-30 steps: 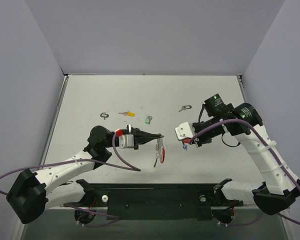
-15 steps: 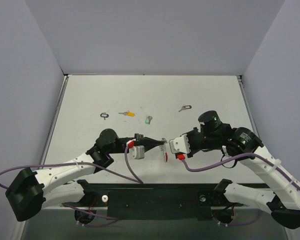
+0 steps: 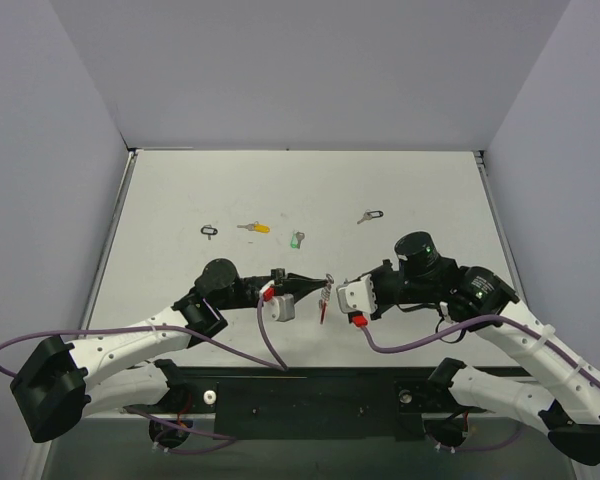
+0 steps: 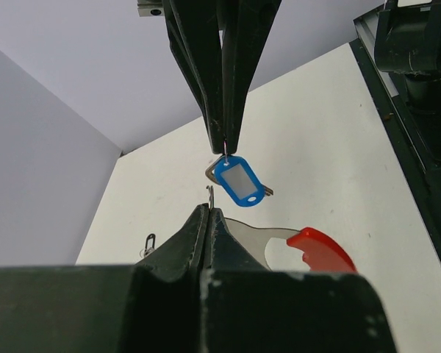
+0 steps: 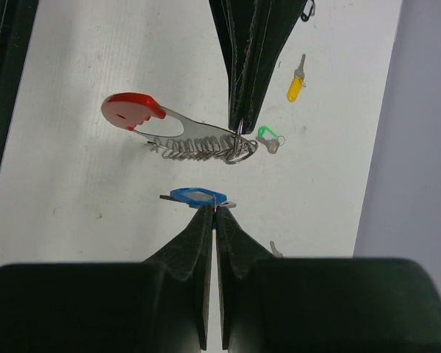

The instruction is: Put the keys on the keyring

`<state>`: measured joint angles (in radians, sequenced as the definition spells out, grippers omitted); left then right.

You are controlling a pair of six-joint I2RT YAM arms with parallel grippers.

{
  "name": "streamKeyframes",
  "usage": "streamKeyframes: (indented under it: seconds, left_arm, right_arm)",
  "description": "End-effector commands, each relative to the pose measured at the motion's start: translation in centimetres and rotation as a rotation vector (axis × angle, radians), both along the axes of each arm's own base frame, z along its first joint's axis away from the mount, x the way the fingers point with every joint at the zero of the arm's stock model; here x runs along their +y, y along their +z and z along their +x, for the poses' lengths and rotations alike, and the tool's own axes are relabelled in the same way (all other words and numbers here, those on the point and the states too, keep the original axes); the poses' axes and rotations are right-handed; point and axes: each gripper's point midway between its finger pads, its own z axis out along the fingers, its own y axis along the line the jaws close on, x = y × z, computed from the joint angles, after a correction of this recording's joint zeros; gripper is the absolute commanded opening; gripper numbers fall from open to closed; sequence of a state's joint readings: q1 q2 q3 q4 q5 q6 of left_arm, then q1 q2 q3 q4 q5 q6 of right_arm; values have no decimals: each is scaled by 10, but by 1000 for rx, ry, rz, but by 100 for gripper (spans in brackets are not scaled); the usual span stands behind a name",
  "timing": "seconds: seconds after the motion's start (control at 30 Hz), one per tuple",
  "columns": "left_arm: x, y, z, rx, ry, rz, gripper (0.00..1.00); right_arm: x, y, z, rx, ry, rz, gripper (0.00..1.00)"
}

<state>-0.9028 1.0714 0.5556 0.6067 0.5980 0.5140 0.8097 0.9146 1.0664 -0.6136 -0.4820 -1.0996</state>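
My left gripper is shut on the silver ring of the keyring and holds it above the table. Its beaded chain and red tag hang off it. The red tag also shows in the left wrist view and the top view. My right gripper is shut on the small loop of the blue-tagged key, tip to tip with the left gripper. The blue key hangs just apart from the ring. The yellow key, green key and black-tagged key lie on the table.
A small black loop-shaped tag lies at the far left of the white table. The black base rail runs along the near edge under both arms. Grey walls stand on three sides.
Both grippers have come together near the table's front middle. The right arm swung left and down with the blue key. The left gripper moved slightly down with the keyring.
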Motion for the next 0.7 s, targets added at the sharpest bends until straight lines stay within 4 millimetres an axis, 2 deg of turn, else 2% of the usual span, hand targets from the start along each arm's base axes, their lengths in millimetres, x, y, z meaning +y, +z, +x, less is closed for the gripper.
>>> streamKeyframes:
  seconds: [0.0,0.67]
  left_arm:
    - [1,16,-1,-51,8,-44,0]
    - [-1,21,-5,-37,-4,-71,0]
  right_arm:
    - [10,7,4,-39,0,52,0]
    - [21,8,2,-4,-10,99,0]
